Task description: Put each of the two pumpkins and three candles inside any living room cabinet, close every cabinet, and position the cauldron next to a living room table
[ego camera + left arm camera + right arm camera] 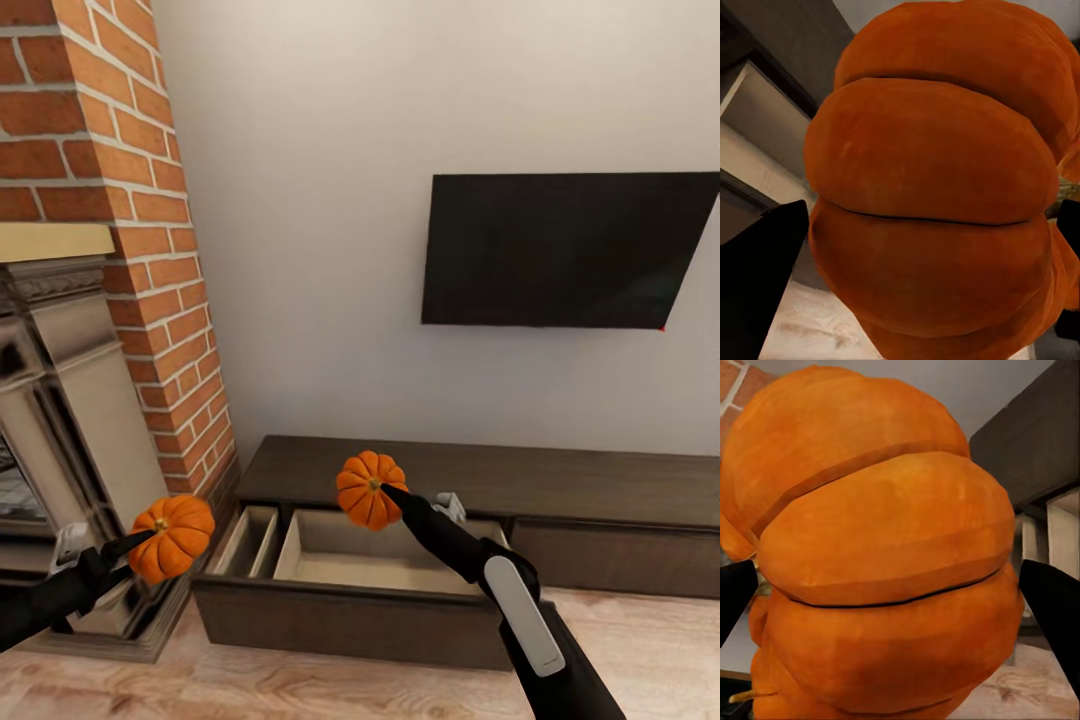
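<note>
Left gripper (140, 545) is clamping one pumpkin (172, 536) beside the brick fireplace (110, 300). Right gripper (392, 494) is gripping the other pumpkin (368, 488) above the back edge of the cabinet's (560, 480) pulled-out drawer (350, 610).

1. A red brick chimney (110, 150) rises at the left, against the plain pale wall (320, 200).
2. Below the bricks stands a grey stone fireplace surround (70, 400) with a beige mantel shelf (50, 240) on top.
3. A flat black television (565, 250) hangs on the wall at the right; its screen is dark.
4. The floor (650, 650) is of light wooden boards.
</note>
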You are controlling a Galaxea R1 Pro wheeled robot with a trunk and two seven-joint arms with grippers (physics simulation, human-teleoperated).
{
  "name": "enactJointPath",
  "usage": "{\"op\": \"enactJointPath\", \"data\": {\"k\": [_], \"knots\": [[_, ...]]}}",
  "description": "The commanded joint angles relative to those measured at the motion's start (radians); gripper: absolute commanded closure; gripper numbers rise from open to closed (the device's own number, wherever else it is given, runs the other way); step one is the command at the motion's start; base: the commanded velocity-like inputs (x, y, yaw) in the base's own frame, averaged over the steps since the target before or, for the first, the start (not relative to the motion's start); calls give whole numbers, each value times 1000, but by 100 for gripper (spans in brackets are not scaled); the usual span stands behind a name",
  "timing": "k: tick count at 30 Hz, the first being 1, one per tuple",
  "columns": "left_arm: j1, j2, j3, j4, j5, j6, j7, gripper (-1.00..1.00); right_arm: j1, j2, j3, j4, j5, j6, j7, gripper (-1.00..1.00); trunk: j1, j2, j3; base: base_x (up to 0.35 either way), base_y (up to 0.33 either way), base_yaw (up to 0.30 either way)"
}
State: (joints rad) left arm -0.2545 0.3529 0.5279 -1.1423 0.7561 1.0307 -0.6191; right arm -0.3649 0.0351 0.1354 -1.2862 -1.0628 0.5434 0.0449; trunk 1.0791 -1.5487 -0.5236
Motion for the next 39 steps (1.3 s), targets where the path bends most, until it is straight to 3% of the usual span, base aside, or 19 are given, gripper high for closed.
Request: {"op": "enactJointPath", "data": {"k": [1,10,15,21,28,31,36,39], "knots": [[0,0,1,-1,13,3,1,100,0,0,2,-4,-14,0,-13,100,0,0,0,117,-127,0],[0,0,0,-1,12,3,2,100,0,0,2,-59,-24,1,-27,100,0,0,-1,102,-105,-16],[0,0,0,-1,12,3,3,100,0,-1,2,-56,-57,6,-28,100,0,0,-5,97,-97,-180],[0,0,0,-1,12,3,3,100,0,0,5,-58,-61,16,-30,100,0,0,-12,97,-97,-188],[0,0,0,-1,12,3,2,100,-2,3,54,-62,-52,24,-49,100,0,0,-15,83,-85,-40],[0,0,0,-1,12,3,2,100,-9,3,82,-59,-53,54,-142,100,0,0,-15,18,-18,-3],[0,1,2,-1,12,3,3,100,-17,28,92,-74,-57,114,-425,100,0,0,-15,3,-3,-1],[0,2,3,-1,10,3,5,100,-29,41,96,-82,-56,124,-491,100,0,0,-15,0,0,0]]}}
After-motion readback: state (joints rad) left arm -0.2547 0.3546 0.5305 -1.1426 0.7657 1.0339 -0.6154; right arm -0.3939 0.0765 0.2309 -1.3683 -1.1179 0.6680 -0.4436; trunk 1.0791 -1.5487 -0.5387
